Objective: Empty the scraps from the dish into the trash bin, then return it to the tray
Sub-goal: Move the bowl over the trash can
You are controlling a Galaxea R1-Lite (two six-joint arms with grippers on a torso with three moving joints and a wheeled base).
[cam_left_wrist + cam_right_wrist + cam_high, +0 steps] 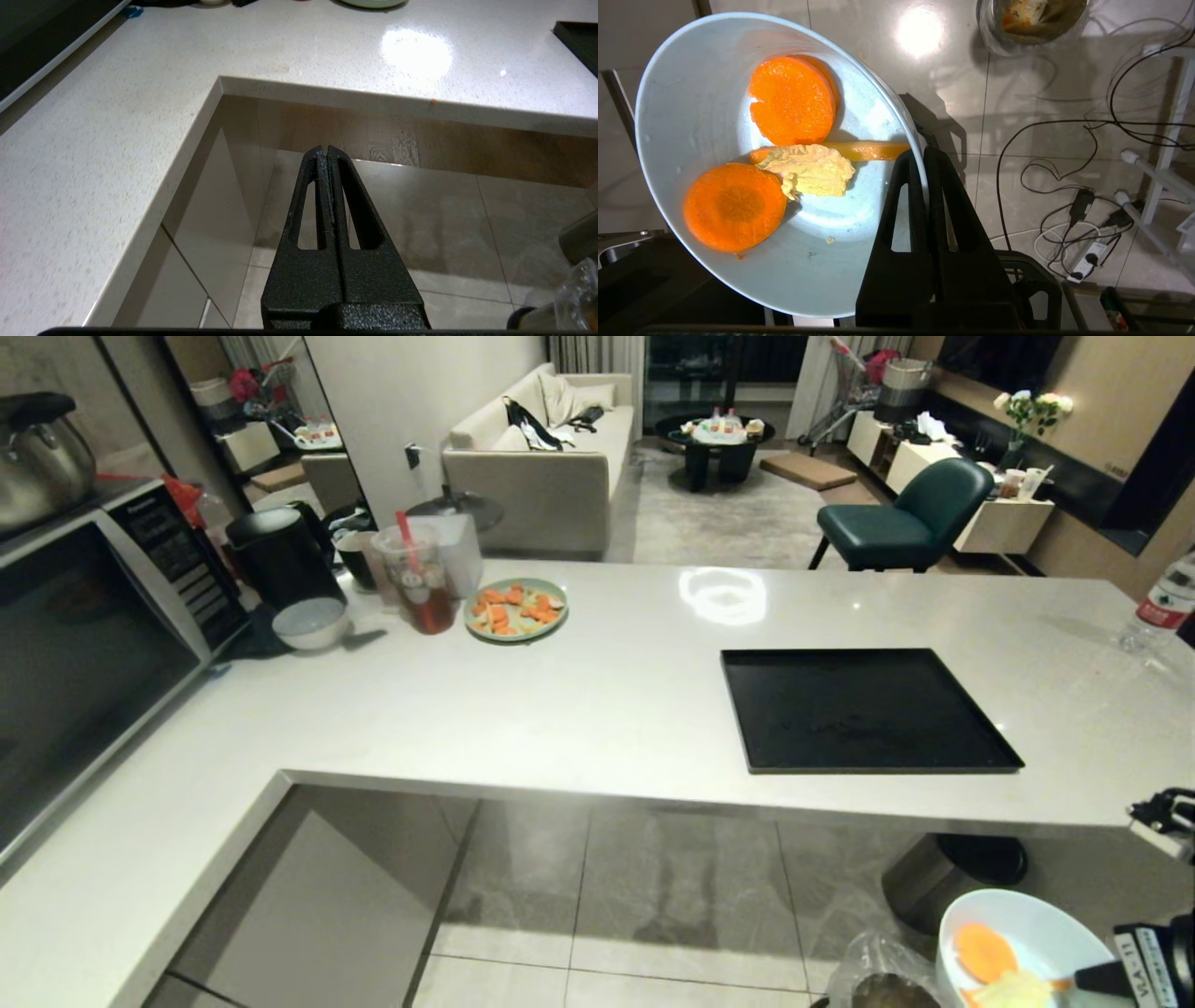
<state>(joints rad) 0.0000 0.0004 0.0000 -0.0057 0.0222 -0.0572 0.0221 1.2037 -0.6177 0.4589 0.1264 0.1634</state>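
Observation:
My right gripper (pixel 920 154) is shut on the rim of the dish (pixel 691 93), a light-blue bowl held in the air below the counter's front edge, at the head view's lower right (pixel 1046 929). The scraps lie inside the dish: two round carrot slices (pixel 791 100), an orange strip and a pale yellow bit (pixel 810 170). The trash bin (pixel 882 980), lined with a clear bag, stands on the floor just left of the dish, and its open top (pixel 1034 21) shows food waste. The black tray (pixel 868 709) lies bare on the counter. My left gripper (pixel 327 150) hangs shut and holds nothing.
A black-lidded steel cylinder (pixel 952 882) stands under the counter behind the bin. On the counter's far left are a green plate of carrots (pixel 516 609), a ribbed bowl (pixel 311 623), a drink cup (pixel 420 581), a kettle (pixel 280 555) and a microwave (pixel 84 653). Cables (pixel 1087 186) lie on the floor.

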